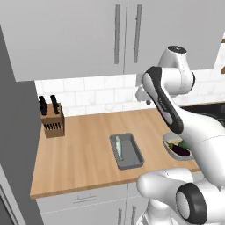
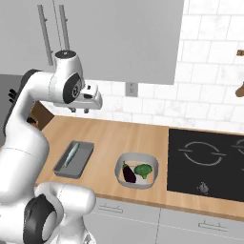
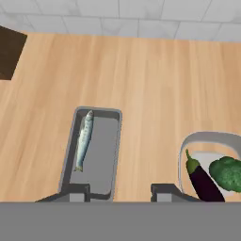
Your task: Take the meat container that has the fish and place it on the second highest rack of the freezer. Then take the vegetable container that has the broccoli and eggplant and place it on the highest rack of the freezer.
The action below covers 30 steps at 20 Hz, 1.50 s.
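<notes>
The meat container [image 3: 103, 150], a shallow dark-grey tray, lies on the wooden counter with the slim silvery fish [image 3: 84, 139] along its left side. To its right stands the pale vegetable container [image 3: 207, 137] holding the eggplant [image 3: 203, 181] and the broccoli [image 3: 228, 172]. My gripper [image 3: 120, 193] hangs high above the counter, open, with nothing between its fingers. From the base views the tray [image 1: 129, 151] [image 2: 81, 157], the fish [image 1: 118, 147] [image 2: 70, 155], the bowl [image 2: 136, 155] and the gripper [image 1: 145, 100] [image 2: 79, 111] are visible. The freezer's racks are out of view.
A knife block [image 1: 52, 118] stands at the counter's back left. A black cooktop [image 2: 205, 162] is set into the counter right of the bowl. Grey wall cabinets [image 1: 88, 35] hang above, over a white tiled wall. A tall grey panel [image 1: 13, 132] closes the counter's left end.
</notes>
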Available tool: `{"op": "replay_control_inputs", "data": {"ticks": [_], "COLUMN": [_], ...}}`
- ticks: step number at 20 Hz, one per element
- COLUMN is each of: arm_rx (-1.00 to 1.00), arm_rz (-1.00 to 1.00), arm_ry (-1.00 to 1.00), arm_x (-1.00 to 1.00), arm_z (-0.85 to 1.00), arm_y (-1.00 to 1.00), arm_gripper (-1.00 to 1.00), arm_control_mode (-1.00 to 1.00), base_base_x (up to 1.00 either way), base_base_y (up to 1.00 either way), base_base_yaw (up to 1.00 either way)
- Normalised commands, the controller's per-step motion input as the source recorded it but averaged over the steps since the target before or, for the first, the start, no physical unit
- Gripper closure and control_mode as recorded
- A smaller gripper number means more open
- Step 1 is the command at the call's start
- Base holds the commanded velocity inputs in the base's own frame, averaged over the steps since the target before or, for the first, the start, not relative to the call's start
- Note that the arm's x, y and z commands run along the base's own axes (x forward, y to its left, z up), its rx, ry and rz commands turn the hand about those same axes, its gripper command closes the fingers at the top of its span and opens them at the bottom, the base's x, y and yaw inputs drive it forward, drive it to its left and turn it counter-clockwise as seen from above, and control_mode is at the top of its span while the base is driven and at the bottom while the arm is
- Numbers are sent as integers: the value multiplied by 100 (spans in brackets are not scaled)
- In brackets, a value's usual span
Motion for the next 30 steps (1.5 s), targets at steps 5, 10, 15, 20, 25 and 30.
{"op": "replay_control_inputs", "data": {"ticks": [5,10,15,20,25,30], "arm_rx": [10,30,31,32,10,-4], "arm_rz": [-15,-60,-58,-63,-39,-12], "arm_ry": [9,24,26,35,16,9], "arm_x": [-46,-89,-74,-25,54,44], "arm_z": [-29,-57,-78,-72,-47,-45], "arm_y": [-17,-72,-94,-100,-94,-42], "arm_gripper": [-100,-100,-100,-100,-100,-100], "arm_control_mode": [-100,-100,-100,-100,-100,-100], "base_base_x": [0,0,0,0,0,0], "base_base_y": [0,0,0,0,0,0], "base_base_yaw": [0,0,0,0,0,0]}}
